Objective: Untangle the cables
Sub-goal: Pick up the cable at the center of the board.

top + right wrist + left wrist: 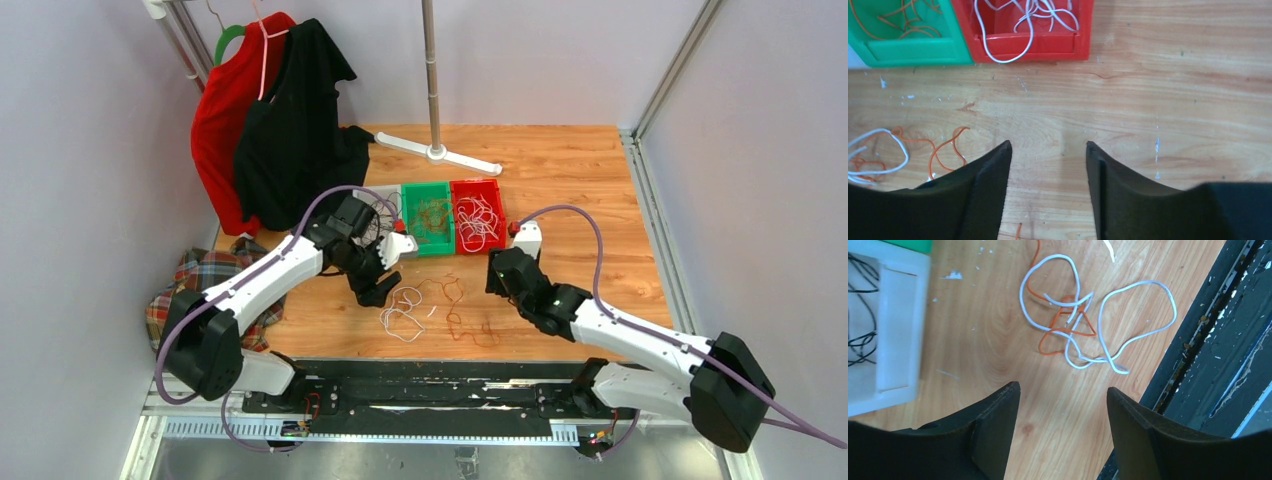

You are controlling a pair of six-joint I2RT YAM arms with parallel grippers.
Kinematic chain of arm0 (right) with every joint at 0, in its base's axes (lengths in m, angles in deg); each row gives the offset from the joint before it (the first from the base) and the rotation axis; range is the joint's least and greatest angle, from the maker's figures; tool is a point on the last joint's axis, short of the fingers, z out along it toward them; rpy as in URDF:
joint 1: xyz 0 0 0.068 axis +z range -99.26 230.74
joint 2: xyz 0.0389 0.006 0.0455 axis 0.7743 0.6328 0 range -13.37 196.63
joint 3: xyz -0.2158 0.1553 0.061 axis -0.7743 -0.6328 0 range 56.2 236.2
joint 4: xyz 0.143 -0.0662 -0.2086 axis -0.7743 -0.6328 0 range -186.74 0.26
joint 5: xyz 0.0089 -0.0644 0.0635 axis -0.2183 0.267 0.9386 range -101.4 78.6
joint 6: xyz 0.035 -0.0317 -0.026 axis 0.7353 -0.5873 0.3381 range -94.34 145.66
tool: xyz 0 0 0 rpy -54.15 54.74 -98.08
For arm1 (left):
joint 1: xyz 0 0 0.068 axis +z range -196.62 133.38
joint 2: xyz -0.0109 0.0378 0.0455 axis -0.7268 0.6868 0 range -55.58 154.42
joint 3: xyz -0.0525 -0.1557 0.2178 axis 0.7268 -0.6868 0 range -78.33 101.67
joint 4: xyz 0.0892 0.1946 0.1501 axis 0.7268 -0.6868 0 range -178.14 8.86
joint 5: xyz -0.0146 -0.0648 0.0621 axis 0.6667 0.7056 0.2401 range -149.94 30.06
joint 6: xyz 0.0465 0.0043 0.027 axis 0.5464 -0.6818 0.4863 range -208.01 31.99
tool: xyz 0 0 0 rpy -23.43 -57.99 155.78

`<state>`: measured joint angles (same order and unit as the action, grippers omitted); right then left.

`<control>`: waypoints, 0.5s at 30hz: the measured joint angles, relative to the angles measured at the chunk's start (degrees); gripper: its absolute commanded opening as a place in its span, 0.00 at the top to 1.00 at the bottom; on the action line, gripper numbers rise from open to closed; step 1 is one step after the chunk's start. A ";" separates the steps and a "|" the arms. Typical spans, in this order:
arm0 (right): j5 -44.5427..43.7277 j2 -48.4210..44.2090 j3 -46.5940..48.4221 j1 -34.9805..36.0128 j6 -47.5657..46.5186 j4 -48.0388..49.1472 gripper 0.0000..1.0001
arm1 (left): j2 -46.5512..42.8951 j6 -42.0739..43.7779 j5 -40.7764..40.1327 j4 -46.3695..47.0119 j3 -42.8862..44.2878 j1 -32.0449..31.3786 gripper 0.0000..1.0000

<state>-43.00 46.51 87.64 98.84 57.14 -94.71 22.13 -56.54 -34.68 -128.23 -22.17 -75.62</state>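
Loose white and orange cables [430, 308] lie tangled on the wooden table between the two arms. In the left wrist view white loops cross an orange strand [1083, 325] ahead of the fingers. My left gripper [378, 290] [1063, 390] is open and empty, just left of the tangle. My right gripper [497, 275] [1048, 145] is open and empty, right of the cables; orange and white strands [898, 150] show at its left.
Three bins stand behind the tangle: a white one [385, 205] with black wires, a green one [430, 218] with orange wires, a red one [478, 215] with white wires. Clothes [270, 120] hang back left, a stand base [440, 152] behind. The black front rail [420, 385] edges the table.
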 measured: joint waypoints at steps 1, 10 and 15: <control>0.74 0.81 0.46 0.00 -0.26 0.07 0.36 | 0.15 -0.46 -0.26 1.01 -0.85 -0.52 0.32; 10.75 6.38 3.04 0.00 -0.90 4.39 0.36 | 1.18 -1.40 -7.30 8.57 -6.69 -7.28 0.63; 14.69 9.44 2.99 0.02 -0.35 6.23 0.47 | 2.40 0.13 -12.04 10.82 -7.23 -7.56 0.89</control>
<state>-28.31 55.95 90.63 98.86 56.80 -88.48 24.53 -56.41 -46.72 -117.41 -29.41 -83.18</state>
